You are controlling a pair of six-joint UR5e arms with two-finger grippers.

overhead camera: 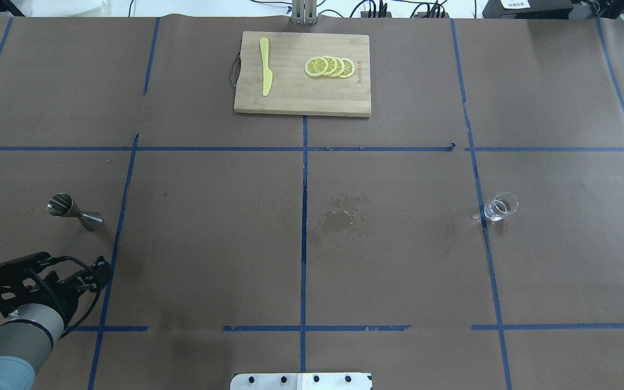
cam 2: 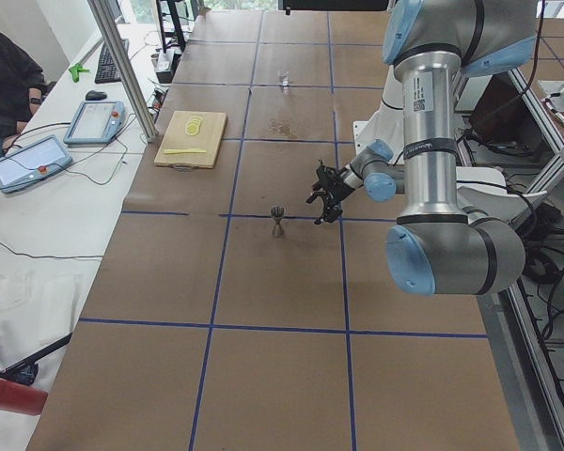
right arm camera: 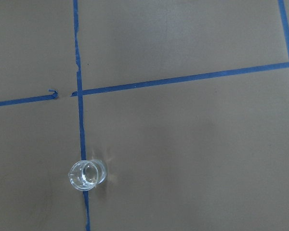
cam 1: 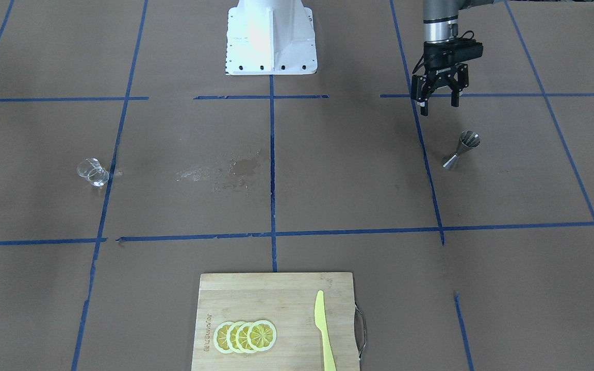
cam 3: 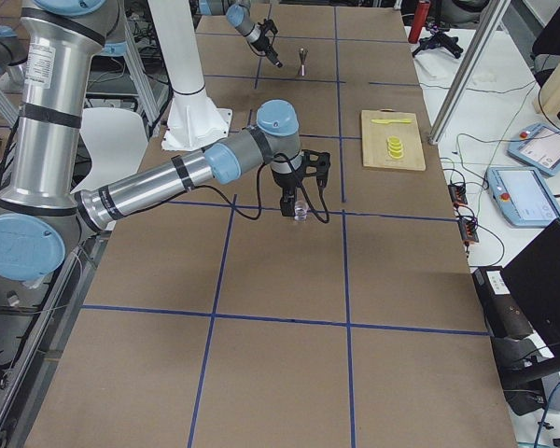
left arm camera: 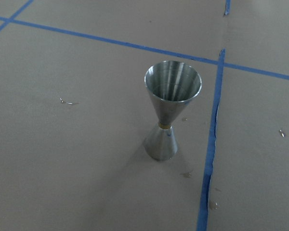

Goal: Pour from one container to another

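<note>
The left end effector (cam 1: pixel 439 98) hangs empty with its fingers spread, near the steel jigger (overhead camera: pixel 75 213) but apart from it. The jigger stands upright on the counter (overhead camera: pixel 209 244), and its top cup shows bare metal inside. A wet stain (overhead camera: pixel 339 216) marks the middle. Further right stands a small clear glass (overhead camera: pixel 500 208); what it holds cannot be told. The right end effector (cam 3: pixel 291 201) is spread.
</note>
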